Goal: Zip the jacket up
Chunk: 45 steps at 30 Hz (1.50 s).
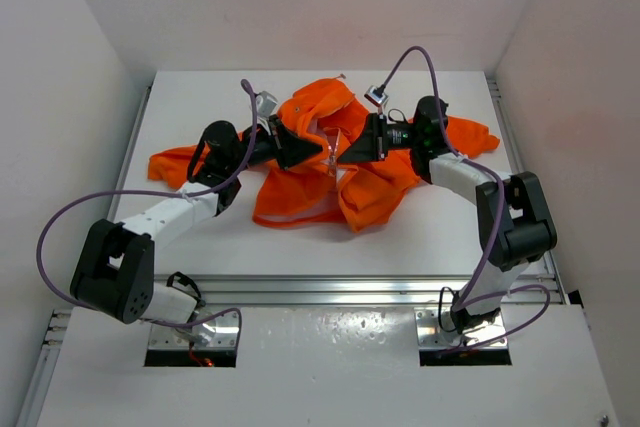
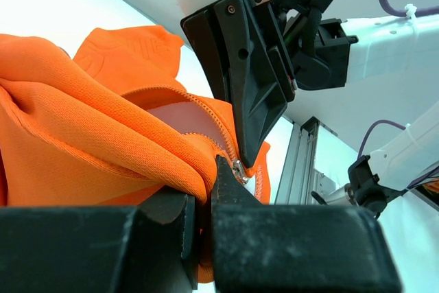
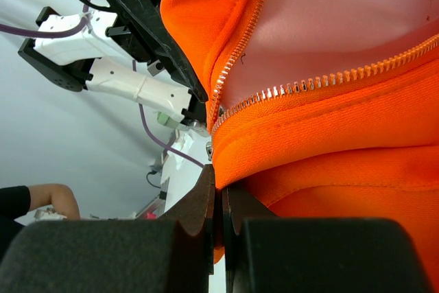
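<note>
Jacket (image 1: pixel 375 197) lies crumpled mid-desk (image 1: pixel 450 237), sleeves flung out to both sides. Zip (image 3: pixel 309 84) is mostly undone: the tooth rows split apart past the slider (image 2: pixel 238 167), with pale lining showing between them. Left jaws are clamped on a thick fold of jacket fabric just beside the slider. Right jaws are pressed together with their tips right at the slider; can't tell if the pull tab is actually pinched between them. The two sets of jaws nearly touch over the jacket's middle.

Step, as I judge it: run the slider up the teeth. To do it well:
- Left acts as the anchor, keeping its fold taut and low.
- Right draws straight along the tooth line, away from left, with no sideways tug.
- Both rows need to feed in evenly.
- The soft fabric will bunch, so keep the loose fold out of the slider.
- Go slow; if the tab slips, regrip before pulling.
</note>
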{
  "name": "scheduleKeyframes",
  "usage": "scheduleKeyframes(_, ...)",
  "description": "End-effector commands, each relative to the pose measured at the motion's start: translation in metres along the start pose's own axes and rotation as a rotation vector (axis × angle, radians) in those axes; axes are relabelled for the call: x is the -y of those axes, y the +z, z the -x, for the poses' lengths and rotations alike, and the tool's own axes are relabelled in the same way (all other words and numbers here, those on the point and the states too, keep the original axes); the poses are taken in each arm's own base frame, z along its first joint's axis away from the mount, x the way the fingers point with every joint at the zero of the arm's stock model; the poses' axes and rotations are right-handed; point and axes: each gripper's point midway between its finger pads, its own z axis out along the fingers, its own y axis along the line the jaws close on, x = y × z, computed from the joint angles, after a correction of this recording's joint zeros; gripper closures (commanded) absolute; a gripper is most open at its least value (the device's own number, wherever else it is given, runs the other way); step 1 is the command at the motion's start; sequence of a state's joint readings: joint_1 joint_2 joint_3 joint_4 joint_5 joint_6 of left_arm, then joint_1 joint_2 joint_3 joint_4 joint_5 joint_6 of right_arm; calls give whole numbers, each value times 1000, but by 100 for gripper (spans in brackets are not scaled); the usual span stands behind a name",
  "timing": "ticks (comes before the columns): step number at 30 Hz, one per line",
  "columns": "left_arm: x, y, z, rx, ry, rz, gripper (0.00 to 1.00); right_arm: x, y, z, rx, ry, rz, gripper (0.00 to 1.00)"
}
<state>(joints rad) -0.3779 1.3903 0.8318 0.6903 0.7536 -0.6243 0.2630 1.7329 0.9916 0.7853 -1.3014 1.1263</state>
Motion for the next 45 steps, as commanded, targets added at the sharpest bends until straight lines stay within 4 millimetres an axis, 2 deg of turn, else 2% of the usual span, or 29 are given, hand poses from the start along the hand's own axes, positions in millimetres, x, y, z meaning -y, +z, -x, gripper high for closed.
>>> scheduleKeyframes(1,13,2,27,73,81,-50,100,-13,3,13,7,-109,28,100)
scheduleKeyframes(17,14,3,26,62,82,-67,100,-15,7,12,-2,-115,38,100)
scheduleKeyframes(34,14,-2,-1,-29,90,-81,100,-12,6,19,7,-127,36,100)
scheduleKeyframes(45,19,-6,-17,-80,158,-98,100,-11,5,28,19,-135,30,100)
